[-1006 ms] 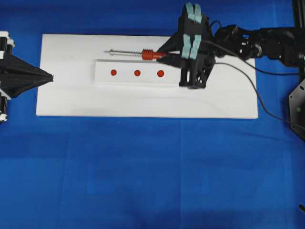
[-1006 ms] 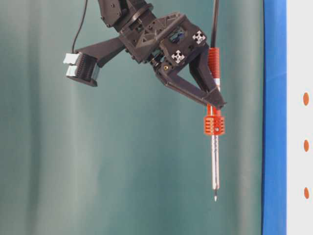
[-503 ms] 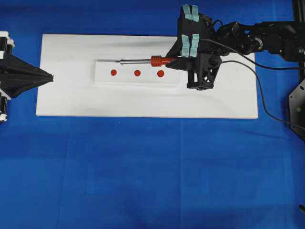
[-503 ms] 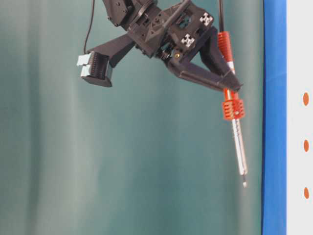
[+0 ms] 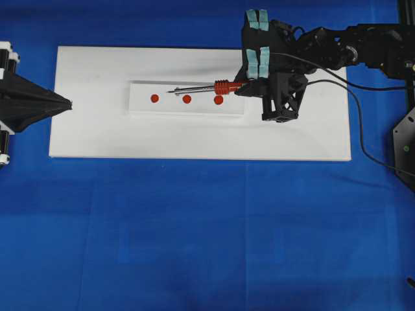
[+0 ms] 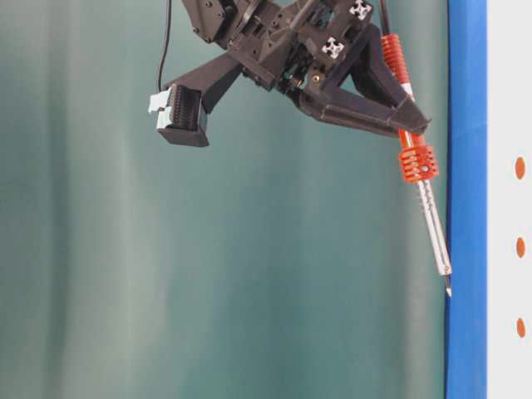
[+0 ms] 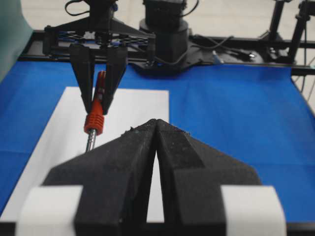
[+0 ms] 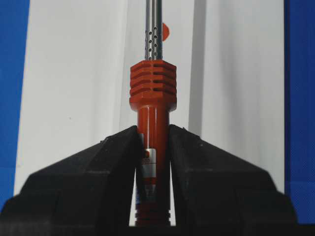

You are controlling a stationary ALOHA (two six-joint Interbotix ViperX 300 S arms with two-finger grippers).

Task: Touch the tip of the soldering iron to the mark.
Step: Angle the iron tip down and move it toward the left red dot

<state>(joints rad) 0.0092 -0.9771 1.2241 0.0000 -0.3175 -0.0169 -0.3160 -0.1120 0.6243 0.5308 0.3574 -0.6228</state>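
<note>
My right gripper point(image 5: 241, 87) point(image 8: 153, 132) is shut on the red-orange handle of the soldering iron point(image 5: 224, 85) point(image 8: 153, 93) point(image 6: 416, 162). The silver shaft points left over the raised white strip point(image 5: 188, 109), tilted tip-down. From overhead the tip lies just behind the row of dots, between the left dot point(image 5: 154, 98) and the mark point(image 5: 187, 99) point(image 6: 520, 247). At table level the tip stands off the white surface. My left gripper point(image 5: 68, 103) point(image 7: 156, 122) is shut and empty at the board's left edge. From there I see the iron point(image 7: 93, 120) in the right gripper point(image 7: 98, 109).
The strip sits on a white board point(image 5: 194, 136) on a blue table cover. The iron's black cord point(image 5: 343, 110) trails off to the right past the right arm. A third red dot point(image 5: 218, 100) lies under the handle end of the shaft.
The right gripper has carried the iron forward from behind the strip to over it and down, tilting the tip toward the surface. The left gripper has not moved.
</note>
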